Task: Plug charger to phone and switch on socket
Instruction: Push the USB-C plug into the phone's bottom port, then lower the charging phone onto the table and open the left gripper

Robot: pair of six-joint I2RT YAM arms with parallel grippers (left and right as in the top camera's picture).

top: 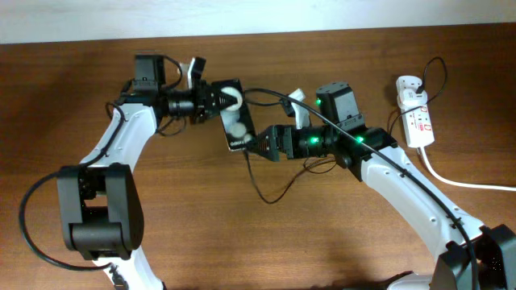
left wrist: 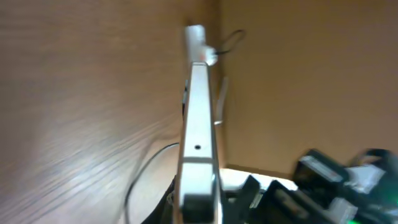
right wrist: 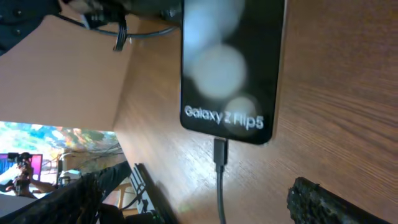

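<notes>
The phone [left wrist: 199, 124] stands edge-on up the middle, silver rim showing. The charger [left wrist: 138, 177] curves at lower left; the right arm [left wrist: 336, 183] is blurred at lower right.

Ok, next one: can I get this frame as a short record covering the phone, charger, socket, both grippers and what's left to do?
phone: black rectangular smartphone, face up, "Galaxy Z Flip5" legible
charger: thin black charger cable; its plug tip sits at the phone's bottom port and looks seated
socket: white power strip with red markings, far right, a black cable plugged into it; switch state too small to read
left gripper: jaws closed on the phone's top end
right gripper: jaws open, either side of the cable below the plug
left to do: probably the socket switch
</notes>
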